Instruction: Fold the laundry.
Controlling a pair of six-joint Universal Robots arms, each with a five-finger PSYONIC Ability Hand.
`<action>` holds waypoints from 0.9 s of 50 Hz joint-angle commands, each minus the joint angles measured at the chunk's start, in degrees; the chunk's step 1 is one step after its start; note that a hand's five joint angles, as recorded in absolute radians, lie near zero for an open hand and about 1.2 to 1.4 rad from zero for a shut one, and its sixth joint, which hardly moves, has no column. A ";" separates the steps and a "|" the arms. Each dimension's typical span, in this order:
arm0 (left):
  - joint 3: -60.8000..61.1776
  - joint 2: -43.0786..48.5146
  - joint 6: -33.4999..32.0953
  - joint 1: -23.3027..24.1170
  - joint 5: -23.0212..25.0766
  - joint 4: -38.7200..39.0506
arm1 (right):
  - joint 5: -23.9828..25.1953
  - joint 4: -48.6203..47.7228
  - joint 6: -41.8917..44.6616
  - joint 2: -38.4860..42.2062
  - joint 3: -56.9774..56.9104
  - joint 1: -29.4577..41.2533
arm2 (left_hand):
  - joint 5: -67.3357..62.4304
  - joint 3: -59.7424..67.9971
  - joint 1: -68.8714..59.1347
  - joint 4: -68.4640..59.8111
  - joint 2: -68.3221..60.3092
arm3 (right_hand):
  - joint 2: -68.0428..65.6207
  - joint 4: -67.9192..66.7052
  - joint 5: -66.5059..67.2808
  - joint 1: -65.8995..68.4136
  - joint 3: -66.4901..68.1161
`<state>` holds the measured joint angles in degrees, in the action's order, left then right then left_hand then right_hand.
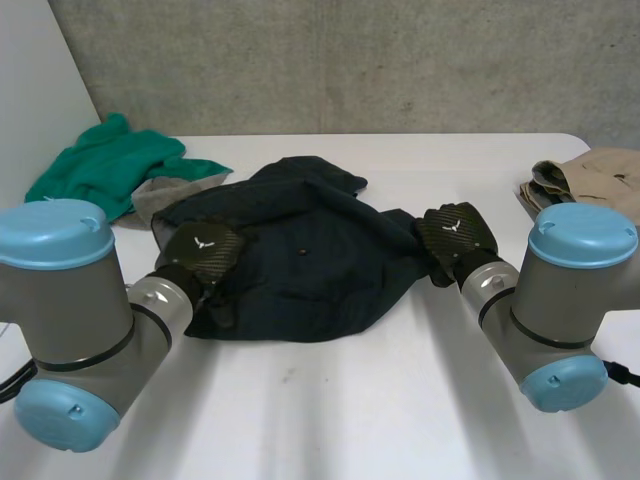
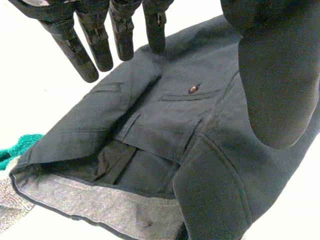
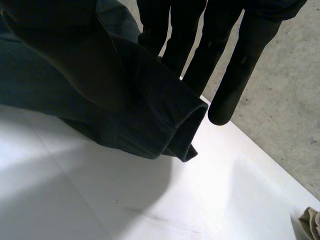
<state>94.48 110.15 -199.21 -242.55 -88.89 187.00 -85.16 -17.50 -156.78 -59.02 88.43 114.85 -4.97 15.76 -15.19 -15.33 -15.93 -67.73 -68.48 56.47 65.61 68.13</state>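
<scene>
Dark garment (image 1: 300, 270) lies under left hand (image 1: 205, 250), beside right hand (image 1: 455, 232).

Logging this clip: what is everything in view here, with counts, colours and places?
dark garment: one, navy-black, spread at the table's middle
green cloth: one, green, bunched at the far left
grey cloth: one, grey, between the green cloth and the dark garment
beige garment: one, beige, at the far right edge
table: one, white
wall: one, grey concrete, behind the table
left hand: one, black, open, on the garment's left side
right hand: one, black, at the garment's right edge
</scene>
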 commanded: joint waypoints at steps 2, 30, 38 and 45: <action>-0.17 -1.70 0.23 0.58 0.12 -1.46 | -0.88 0.45 0.33 -0.22 0.52 0.81 | -0.45 -0.33 -0.23 -0.09 0.51 | 22.46 23.21 -21.20 -20.34 -22.86; -21.88 18.34 -2.94 2.96 -2.51 -16.93 | 2.99 10.65 5.34 -9.18 8.34 -6.57 | -64.93 64.15 -64.71 -64.57 -63.97 | 57.73 58.48 -56.47 -55.61 -58.13; -20.83 5.35 -2.94 -1.17 -14.63 -3.59 | 2.99 8.71 5.52 -9.36 8.52 -7.01 | -65.03 64.24 -64.81 -64.67 -64.07 | 57.73 58.48 -56.47 -55.61 -58.13; -26.61 -2.05 -2.77 -5.74 -9.66 15.56 | 2.99 8.63 5.52 -9.18 7.73 -5.69 | -65.03 64.24 -64.81 -64.67 -64.07 | 57.73 58.48 -56.47 -55.61 -58.13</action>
<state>72.51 113.47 -202.25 -245.19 -103.08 188.22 -82.14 -9.05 -151.20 -68.33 96.90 108.09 -56.40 67.75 -65.88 -68.36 -68.33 -12.31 -12.22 2.49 13.18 12.11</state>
